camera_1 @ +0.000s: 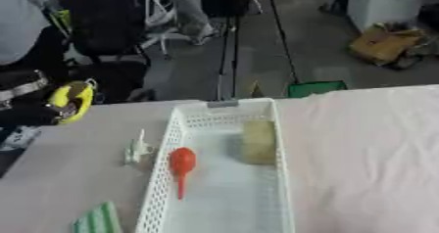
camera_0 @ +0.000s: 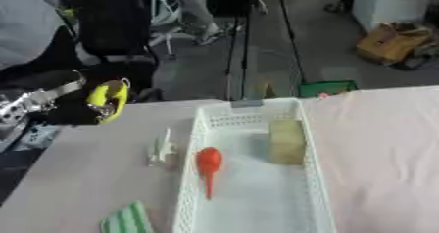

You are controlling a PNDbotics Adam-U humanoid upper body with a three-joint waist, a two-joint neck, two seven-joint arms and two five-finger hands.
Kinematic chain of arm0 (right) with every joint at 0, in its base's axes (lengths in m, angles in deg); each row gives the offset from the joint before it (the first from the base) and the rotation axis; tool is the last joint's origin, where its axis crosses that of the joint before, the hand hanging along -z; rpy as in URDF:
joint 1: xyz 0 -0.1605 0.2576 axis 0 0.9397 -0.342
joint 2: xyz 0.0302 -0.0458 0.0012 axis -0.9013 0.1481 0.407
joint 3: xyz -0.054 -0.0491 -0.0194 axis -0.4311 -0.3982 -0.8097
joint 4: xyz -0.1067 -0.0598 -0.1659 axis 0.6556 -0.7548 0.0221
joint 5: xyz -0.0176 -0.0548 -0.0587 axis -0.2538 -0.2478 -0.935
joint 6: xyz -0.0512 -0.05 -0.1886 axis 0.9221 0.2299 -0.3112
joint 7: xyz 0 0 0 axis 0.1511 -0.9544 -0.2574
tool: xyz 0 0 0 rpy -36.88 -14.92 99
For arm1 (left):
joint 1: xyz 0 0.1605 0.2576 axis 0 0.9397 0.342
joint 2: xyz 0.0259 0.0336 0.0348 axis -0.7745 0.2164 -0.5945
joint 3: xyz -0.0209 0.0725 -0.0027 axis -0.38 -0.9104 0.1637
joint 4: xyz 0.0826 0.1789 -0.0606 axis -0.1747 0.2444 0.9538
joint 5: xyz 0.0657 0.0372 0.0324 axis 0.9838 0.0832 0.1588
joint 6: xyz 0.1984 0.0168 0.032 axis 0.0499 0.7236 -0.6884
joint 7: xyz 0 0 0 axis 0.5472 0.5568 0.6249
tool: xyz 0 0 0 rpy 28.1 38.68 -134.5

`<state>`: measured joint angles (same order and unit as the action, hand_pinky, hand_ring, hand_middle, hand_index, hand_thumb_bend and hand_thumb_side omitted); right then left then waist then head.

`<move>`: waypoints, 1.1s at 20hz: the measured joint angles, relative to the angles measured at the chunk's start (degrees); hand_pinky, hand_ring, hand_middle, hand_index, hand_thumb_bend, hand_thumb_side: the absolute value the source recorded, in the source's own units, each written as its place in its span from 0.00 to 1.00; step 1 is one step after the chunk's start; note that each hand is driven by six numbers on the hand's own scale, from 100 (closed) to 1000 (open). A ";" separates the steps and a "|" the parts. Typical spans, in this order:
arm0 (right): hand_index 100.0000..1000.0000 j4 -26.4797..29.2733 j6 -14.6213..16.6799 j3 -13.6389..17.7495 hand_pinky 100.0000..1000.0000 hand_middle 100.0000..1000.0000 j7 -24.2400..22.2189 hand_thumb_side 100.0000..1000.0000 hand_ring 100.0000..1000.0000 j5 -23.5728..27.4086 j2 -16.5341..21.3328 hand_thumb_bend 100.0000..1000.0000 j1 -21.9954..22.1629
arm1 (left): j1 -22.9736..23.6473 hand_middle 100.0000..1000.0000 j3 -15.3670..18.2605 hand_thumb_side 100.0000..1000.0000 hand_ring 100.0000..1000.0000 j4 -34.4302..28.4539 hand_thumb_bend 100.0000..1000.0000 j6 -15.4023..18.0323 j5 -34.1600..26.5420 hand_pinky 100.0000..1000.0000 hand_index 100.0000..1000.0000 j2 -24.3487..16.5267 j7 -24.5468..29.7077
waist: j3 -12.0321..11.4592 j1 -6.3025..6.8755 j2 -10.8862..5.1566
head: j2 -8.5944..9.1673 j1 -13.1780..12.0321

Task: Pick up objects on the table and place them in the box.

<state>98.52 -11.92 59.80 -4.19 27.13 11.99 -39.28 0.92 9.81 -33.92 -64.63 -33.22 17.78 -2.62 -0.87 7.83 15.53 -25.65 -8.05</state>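
Left hand (camera_0: 82, 110), black with a silver wrist, comes in from the left edge and hangs above the far left corner of the worktop (camera_0: 85, 178). Its dark fingers are curled round a yellow ring-shaped thing (camera_0: 107, 99), which it holds up in the air, clear of the surface; what the yellow thing is cannot be made out beyond its colour and its looped shape. No right hand shows in either view.

Nearer and to the right of that hand, a small pale whitish object (camera_0: 160, 149) stands on the worktop just beside the left wall of the box. Its exact form is unclear. Further toward the near edge, a green and white striped item (camera_0: 127, 220) lies flat on the worktop, cut off by the bottom of the view.

A white box (camera_0: 190, 178) with lattice walls sits lengthwise in the middle of the worktop, its long side running away from the robot. Inside it, by the left wall, lies a red bulb-shaped thing (camera_0: 208, 162) with a thin red tip pointing toward the near end. A yellowish sponge-like block (camera_0: 286, 141) rests in the far right part of the box, against the right wall.

Right of the box the worktop is covered by a pale pink cloth (camera_0: 377, 149).
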 measured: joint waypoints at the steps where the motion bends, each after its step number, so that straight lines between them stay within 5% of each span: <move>1: 0.82 0.00 0.00 0.00 0.88 0.85 0.00 1.00 0.93 0.00 0.00 0.00 0.00 | -0.53 0.35 -0.02 0.71 0.50 -0.97 0.11 -0.14 -0.16 0.91 0.45 -0.19 0.40 | 0.01 0.09 -0.16 | 0.00 -0.02; 10: 0.82 0.00 -0.01 -0.09 0.88 0.85 0.00 1.00 0.93 0.00 0.04 0.00 0.01 | -7.69 0.35 -2.89 0.71 0.50 -4.31 0.11 -0.55 0.11 0.91 0.46 1.25 4.59 | 0.32 0.79 -0.97 | -0.27 -0.49; 22: 0.82 0.00 -0.01 -0.78 0.88 0.85 0.00 1.00 0.93 0.04 0.16 0.00 -0.02 | -16.29 0.36 -9.67 0.70 0.51 -0.65 0.13 2.51 5.48 0.90 0.46 7.27 8.86 | 1.37 1.25 -1.39 | -0.31 -1.07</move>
<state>98.52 -11.92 59.02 -4.19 27.17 12.15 -39.30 -15.37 0.14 -34.57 -62.12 -27.74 25.05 6.24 0.50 9.07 14.14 -25.97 -9.11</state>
